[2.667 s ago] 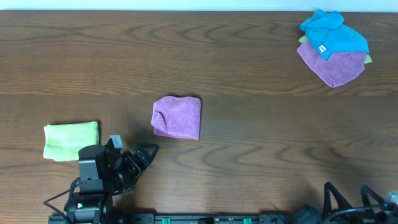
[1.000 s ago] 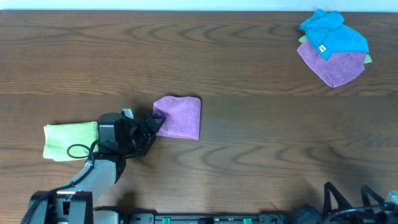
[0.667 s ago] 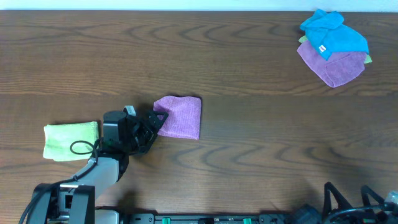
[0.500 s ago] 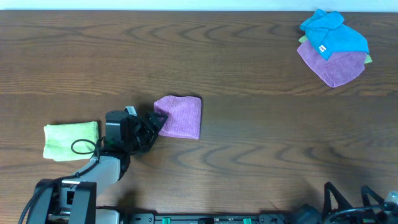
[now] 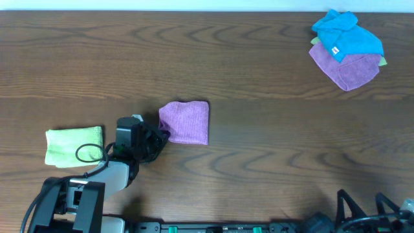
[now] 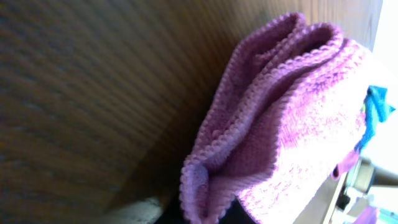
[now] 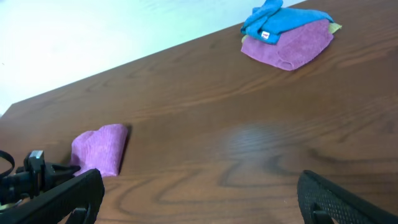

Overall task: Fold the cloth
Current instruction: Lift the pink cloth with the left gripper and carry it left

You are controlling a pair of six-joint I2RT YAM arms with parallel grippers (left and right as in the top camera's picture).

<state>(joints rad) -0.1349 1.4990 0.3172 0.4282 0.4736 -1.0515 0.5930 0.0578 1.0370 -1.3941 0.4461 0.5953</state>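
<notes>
The folded purple cloth (image 5: pixel 185 121) lies left of the table's centre. It fills the left wrist view as a bundle of layered edges (image 6: pixel 292 124). My left gripper (image 5: pixel 162 136) sits at the cloth's lower left corner, shut on that edge; the pinched fold runs down between the jaws (image 6: pixel 205 214). My right gripper (image 5: pixel 362 206) rests at the near right edge of the table, far from the cloth, open with nothing between its fingers (image 7: pixel 202 205). In the right wrist view the purple cloth (image 7: pixel 99 148) is at the far left.
A folded green cloth (image 5: pixel 73 145) lies just left of the left arm. A pile of blue and purple cloths (image 5: pixel 346 48) sits at the far right corner, and shows as a pile of cloths (image 7: pixel 286 37) in the right wrist view. Bare wood lies between.
The left arm reached forward and right from the table's near edge to the purple cloth's corner, then its jaws closed on the edge. The right arm stayed still.
</notes>
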